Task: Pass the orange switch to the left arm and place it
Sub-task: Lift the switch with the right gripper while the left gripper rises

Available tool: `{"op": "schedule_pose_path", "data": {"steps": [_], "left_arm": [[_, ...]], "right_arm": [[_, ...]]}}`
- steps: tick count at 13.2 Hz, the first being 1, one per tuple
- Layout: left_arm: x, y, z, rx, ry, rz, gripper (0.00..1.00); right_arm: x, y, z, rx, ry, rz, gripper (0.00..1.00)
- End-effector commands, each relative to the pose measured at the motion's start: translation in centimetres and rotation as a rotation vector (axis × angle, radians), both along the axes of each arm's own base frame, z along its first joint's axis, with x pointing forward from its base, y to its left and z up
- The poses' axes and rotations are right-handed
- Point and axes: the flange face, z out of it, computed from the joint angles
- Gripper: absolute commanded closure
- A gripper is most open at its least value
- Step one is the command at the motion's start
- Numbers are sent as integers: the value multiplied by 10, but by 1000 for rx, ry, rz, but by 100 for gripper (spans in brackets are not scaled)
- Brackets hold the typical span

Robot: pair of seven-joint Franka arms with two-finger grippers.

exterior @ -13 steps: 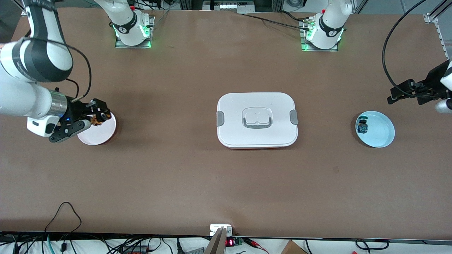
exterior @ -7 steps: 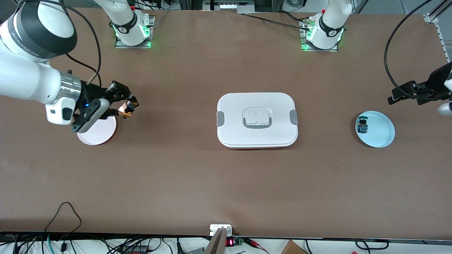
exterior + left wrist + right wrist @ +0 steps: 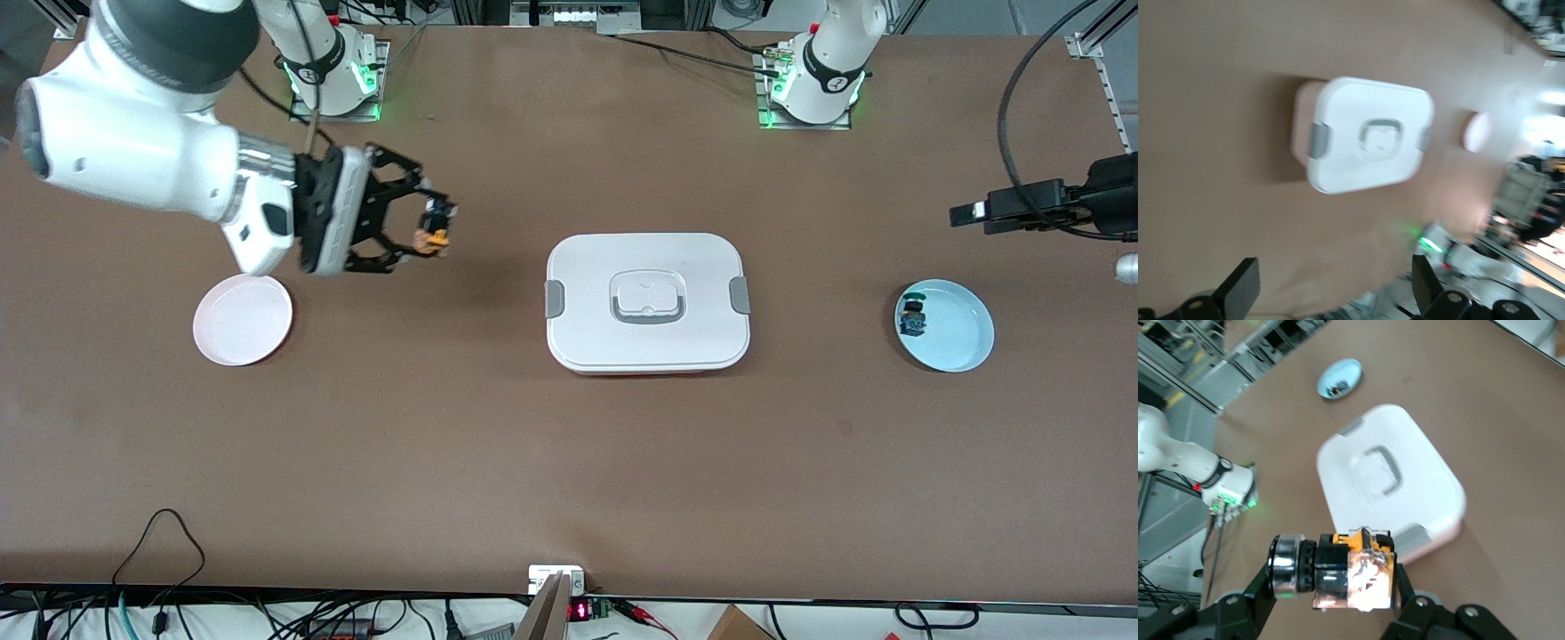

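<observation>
My right gripper point(image 3: 434, 228) is shut on the orange switch point(image 3: 432, 238) and holds it in the air over bare table, between the pink plate point(image 3: 242, 331) and the box point(image 3: 647, 302). In the right wrist view the switch point(image 3: 1353, 577) sits clamped between the fingers, with the white box point(image 3: 1388, 490) farther off. My left gripper point(image 3: 967, 214) is open and empty, up in the air at the left arm's end of the table, close to the blue plate point(image 3: 956, 342). The left wrist view shows its fingers point(image 3: 1239, 293) wide apart and the box point(image 3: 1365, 133).
A small blue-and-green switch point(image 3: 913, 317) lies in the blue plate, which also shows in the right wrist view point(image 3: 1339, 379). The pink plate holds nothing and also shows in the left wrist view point(image 3: 1477, 131). The box stands at the table's middle. Cables run along the front edge.
My right gripper has risen off the pink plate with the orange switch and moved toward the box. My left gripper has shifted slightly and turned.
</observation>
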Motion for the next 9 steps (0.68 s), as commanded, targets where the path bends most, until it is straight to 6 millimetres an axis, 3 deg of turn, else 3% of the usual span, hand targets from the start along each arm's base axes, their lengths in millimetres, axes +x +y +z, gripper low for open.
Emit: {"op": "schedule_pose_path", "data": {"steps": [1, 3, 5, 9], "left_arm": [[22, -14, -30, -275, 60, -15, 0], [31, -32, -47, -438, 87, 10, 0], [33, -56, -86, -647, 133, 49, 0], [13, -146, -84, -651, 165, 120, 0]], "right_arm": [[-19, 46, 5, 119, 1, 26, 100], [-33, 76, 6, 184, 17, 37, 100], [-41, 105, 8, 310, -34, 47, 100], [-43, 135, -5, 431, -160, 13, 100]]}}
